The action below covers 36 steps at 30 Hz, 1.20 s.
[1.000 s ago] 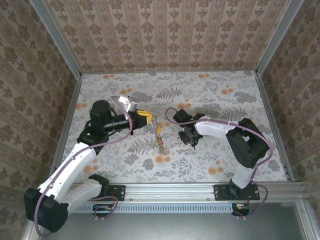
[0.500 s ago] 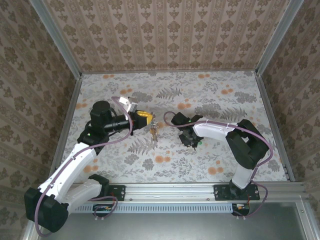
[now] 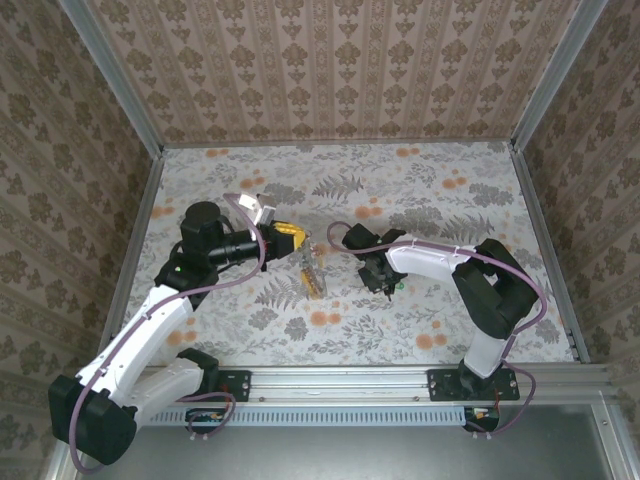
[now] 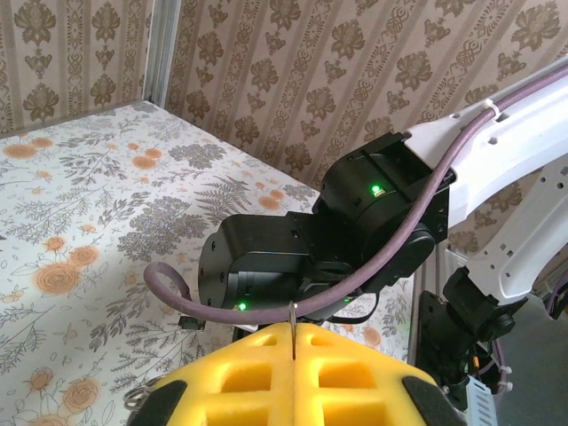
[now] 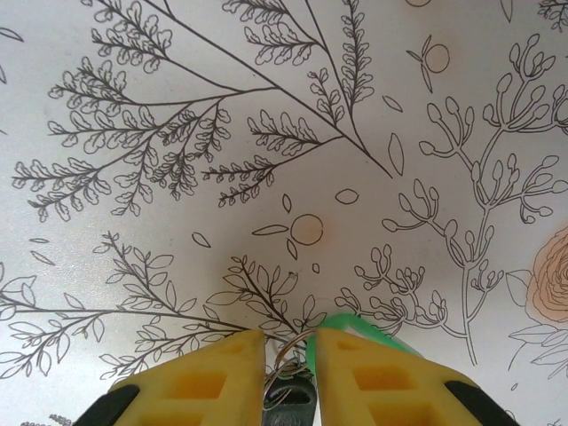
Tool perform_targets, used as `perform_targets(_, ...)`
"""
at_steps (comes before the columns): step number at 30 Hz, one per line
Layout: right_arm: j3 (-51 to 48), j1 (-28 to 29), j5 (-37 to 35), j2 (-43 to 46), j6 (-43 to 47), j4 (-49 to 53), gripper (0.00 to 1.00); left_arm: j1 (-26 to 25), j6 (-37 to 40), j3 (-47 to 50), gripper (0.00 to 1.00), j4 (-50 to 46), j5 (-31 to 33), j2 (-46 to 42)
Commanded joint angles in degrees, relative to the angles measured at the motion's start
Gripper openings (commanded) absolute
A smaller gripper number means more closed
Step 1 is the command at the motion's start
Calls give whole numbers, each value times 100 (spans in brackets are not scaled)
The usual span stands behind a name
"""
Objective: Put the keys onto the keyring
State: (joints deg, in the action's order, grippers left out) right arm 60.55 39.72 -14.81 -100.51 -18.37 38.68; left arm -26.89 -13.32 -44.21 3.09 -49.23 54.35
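Observation:
My left gripper (image 3: 292, 236) is shut on the keyring (image 3: 311, 270), a thin dark wire whose trinkets dangle below the yellow fingers. In the left wrist view a short end of the keyring wire (image 4: 293, 330) pokes up from the closed pads. My right gripper (image 3: 384, 281) points down at the table about a hand's width to the right. Its yellow fingers (image 5: 213, 373) stand narrowly apart around a small silver split ring (image 5: 286, 357) and a green key (image 5: 359, 325), whose plastic head curves out beside the right pad. The key's blade is hidden.
The floral table (image 3: 420, 190) is walled in by patterned panels and metal rails (image 3: 545, 250). The right arm's black wrist and purple cable (image 4: 293, 266) hang close in front of the left gripper. A metal rail (image 3: 340, 383) runs along the near edge.
The dangling trinkets under the left gripper swung up and to the left, then dropped back a little. The right gripper stayed low over the table, and the green key now shows beside it.

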Motion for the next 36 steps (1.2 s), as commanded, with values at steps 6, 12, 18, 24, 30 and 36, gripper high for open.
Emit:
perform_targets(6,-6,18,-80,-127,-166,212,22,45,-61,34,0,324,-147,-178)
perform_targets(12,-13,-1,-75,-214,-183,211,22,35,-48,26,0,333,-141,-217)
perform_targets(18,-88,-9,-99,-203,-261,202,26,35,-46,35,0,359,-141,-238)
perform_targets(24,-122,15,-186,-31,-290,302,26,31,-57,36,0,359,-153,-268)
perform_targets(30,-175,35,-313,175,-343,416,28,22,-65,66,0,410,-169,-280)
perform_targets(36,-148,35,-321,103,-377,434,29,14,-81,87,0,471,-187,-324)
